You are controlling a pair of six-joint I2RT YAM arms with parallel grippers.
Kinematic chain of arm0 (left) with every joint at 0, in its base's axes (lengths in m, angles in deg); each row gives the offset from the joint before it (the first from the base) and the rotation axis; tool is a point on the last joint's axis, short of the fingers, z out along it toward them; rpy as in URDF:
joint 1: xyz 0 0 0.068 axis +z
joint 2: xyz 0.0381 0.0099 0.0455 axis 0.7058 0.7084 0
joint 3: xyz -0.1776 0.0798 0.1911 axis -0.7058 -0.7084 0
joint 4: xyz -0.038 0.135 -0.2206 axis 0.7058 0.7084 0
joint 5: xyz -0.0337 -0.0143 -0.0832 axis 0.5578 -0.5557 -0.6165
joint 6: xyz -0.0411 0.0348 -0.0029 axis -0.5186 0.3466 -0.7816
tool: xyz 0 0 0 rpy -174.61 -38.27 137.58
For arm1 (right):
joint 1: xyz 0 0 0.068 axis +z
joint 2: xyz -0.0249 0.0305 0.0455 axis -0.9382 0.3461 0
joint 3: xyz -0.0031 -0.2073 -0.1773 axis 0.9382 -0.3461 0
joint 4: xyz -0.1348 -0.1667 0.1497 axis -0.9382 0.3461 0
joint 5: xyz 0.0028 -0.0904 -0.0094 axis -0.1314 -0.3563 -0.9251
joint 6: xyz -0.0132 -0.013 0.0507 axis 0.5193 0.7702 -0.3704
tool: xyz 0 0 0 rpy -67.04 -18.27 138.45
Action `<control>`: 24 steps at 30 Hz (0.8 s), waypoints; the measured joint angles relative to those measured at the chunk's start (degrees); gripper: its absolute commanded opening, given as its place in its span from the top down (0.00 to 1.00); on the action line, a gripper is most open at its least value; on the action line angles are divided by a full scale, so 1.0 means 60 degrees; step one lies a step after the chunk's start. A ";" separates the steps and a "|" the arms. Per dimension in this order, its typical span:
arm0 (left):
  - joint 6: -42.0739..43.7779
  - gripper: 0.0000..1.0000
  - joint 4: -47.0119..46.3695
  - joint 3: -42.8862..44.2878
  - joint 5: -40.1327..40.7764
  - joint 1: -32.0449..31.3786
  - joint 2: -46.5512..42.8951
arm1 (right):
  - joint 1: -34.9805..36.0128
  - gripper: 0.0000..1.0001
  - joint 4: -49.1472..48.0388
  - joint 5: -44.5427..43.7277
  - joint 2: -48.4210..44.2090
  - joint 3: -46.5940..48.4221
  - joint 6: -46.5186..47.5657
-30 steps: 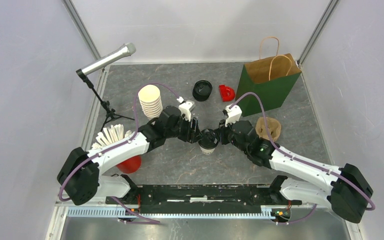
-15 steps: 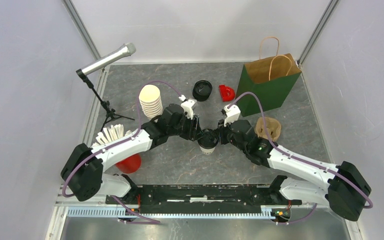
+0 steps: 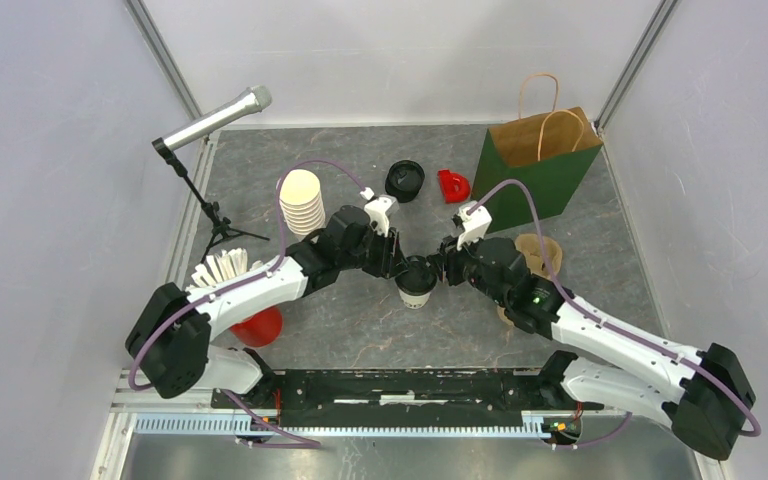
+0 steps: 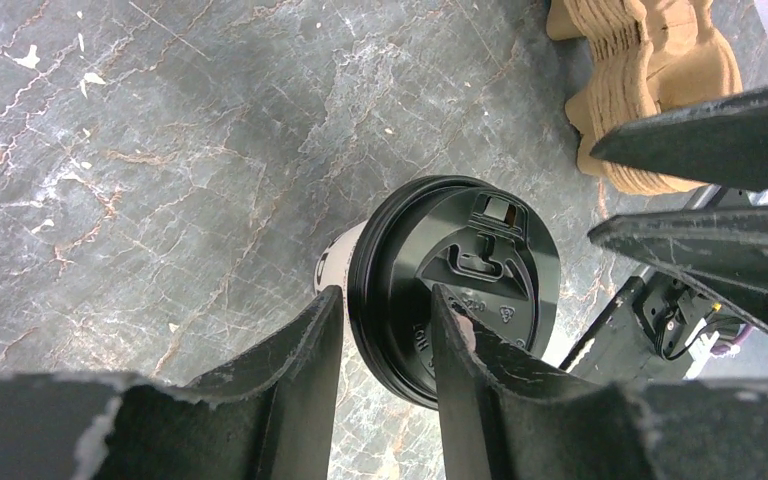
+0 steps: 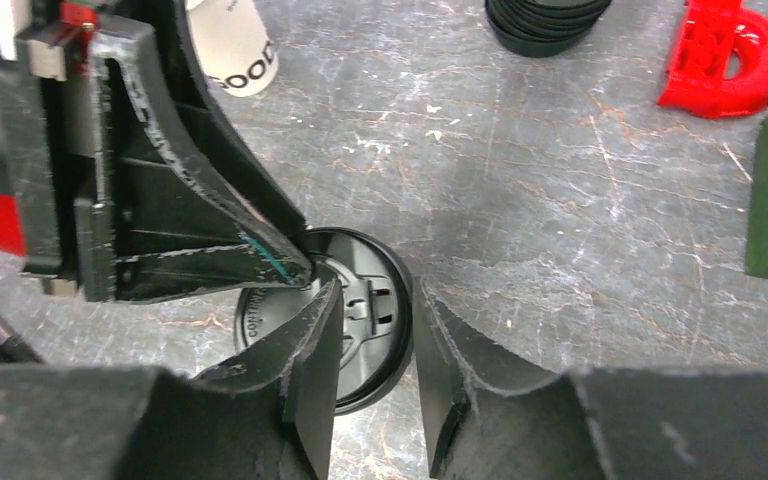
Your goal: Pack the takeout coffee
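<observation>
One takeout coffee (image 3: 416, 284), a cream paper cup with a black lid (image 4: 470, 250), stands upright mid-table. My left gripper (image 3: 397, 263) reaches it from the left. In the left wrist view the left gripper (image 4: 385, 300) is open and straddles the lid's near rim, one finger outside the cup wall and one over the lid. My right gripper (image 3: 439, 268) comes from the right. In the right wrist view the right gripper (image 5: 377, 288) is open astride the opposite rim of the lid (image 5: 360, 380), with a gap beside each finger.
A stack of lidless cups (image 3: 301, 200) stands behind my left arm. A pile of black lids (image 3: 404, 180) and a red piece (image 3: 452, 184) lie further back. A green-and-brown paper bag (image 3: 540, 165) stands back right, a cardboard carrier (image 3: 538, 255) before it. Red cup of sticks (image 3: 245, 300) at left.
The right jaws have opened off the lid's rim. The left jaws have narrowed around the rim's other side. The left gripper has shifted slightly and the right has risen a little; the cup stays in place.
</observation>
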 measured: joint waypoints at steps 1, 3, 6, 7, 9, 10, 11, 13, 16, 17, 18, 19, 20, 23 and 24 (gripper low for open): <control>0.0000 0.56 -0.0033 0.0000 -0.0026 0.0000 0.0018 | -0.0007 0.66 -0.0022 0.0160 -0.0051 0.0000 0.0066; -0.0004 0.57 -0.0113 0.0000 -0.0066 0.0000 0.0044 | -0.0015 0.69 -0.0102 0.0528 -0.0040 0.0000 0.0149; -0.0004 0.57 -0.0211 -0.0004 -0.0175 0.0000 0.0120 | -0.0018 0.71 -0.0284 0.1282 0.0182 0.0000 0.0219; -0.0007 0.57 -0.0233 -0.0011 -0.0237 0.0000 0.0127 | -0.0018 0.72 -0.0357 0.1519 0.0310 0.0000 0.0222; -0.0007 0.57 -0.0251 -0.0029 -0.0266 0.0000 0.0127 | -0.0015 0.74 -0.0463 0.1909 0.0561 -0.0004 0.0215; -0.0007 0.57 -0.0273 -0.0040 -0.0273 0.0000 0.0127 | -0.0015 0.74 -0.0532 0.2051 0.0688 -0.0007 0.0208; -0.0011 0.57 -0.0299 -0.0058 -0.0280 0.0000 0.0124 | -0.0015 0.75 -0.0627 0.2153 0.0761 -0.0044 0.0204; -0.0018 0.57 -0.0401 -0.0117 -0.0284 0.0000 0.0113 | -0.0015 0.76 -0.0805 0.2284 0.0805 -0.0197 0.0153; -0.0040 0.55 -0.0481 -0.0160 -0.0284 0.0000 0.0102 | -0.0015 0.77 -0.1100 0.2361 0.0827 -0.0612 0.0055; -0.0051 0.51 -0.0477 -0.0160 -0.0288 0.0004 0.0102 | -0.0018 0.76 -0.1188 0.2361 0.0867 -0.0750 0.0025; -0.0073 0.46 -0.0452 -0.0160 -0.0302 0.0025 0.0102 | -0.0015 0.77 -0.1351 0.2350 0.0885 -0.0827 -0.0004; -0.0091 0.44 -0.0437 -0.0160 -0.0328 0.0055 0.0102 | -0.0015 0.77 -0.1413 0.2324 0.0882 -0.0845 -0.0007; -0.0117 0.43 -0.0401 -0.0157 -0.0379 0.0098 0.0091 | -0.0018 0.77 -0.1472 0.2313 0.0882 -0.0863 -0.0007; -0.0244 0.35 -0.0233 -0.0157 -0.0659 0.0350 0.0025 | -0.0015 0.77 -0.1683 0.2262 0.0878 -0.0994 0.0004; -0.0302 0.32 -0.0219 -0.0157 -0.0776 0.0441 -0.0022 | -0.0015 0.77 -0.1759 0.2244 0.0878 -0.1035 0.0015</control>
